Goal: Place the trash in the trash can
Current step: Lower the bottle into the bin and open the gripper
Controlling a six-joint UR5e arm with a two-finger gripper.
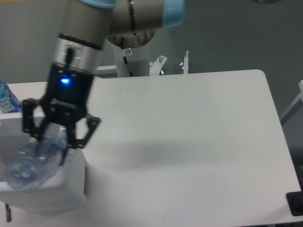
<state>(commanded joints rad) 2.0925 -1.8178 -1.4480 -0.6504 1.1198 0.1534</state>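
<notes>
1. Camera view, lower left of the frame: the black two-finger gripper [53,142] hangs off a grey arm with a small blue light on its wrist, and its jaws are clamped on one end of the crushed clear plastic bottle [33,161].
2. That bottle is see-through, crinkly and a bit blurred. It slants down and to the left from the jaws, with its rounded end lowest. I can't make out the cap.
3. It's over the big white plastic rectangular trash can [61,191], which has a thick rounded rim. The bottle and gripper block most of the opening, so the inside can't be seen.
4. The bin sits at the left edge of the smooth white table [189,142], which has a rounded far right corner. Its right side is a wide bare surface.
5. Far left edge, upper side: a sliver of an uncrushed bottle with a blue-green label [7,101], standing behind the bin and apart from the gripper.
</notes>
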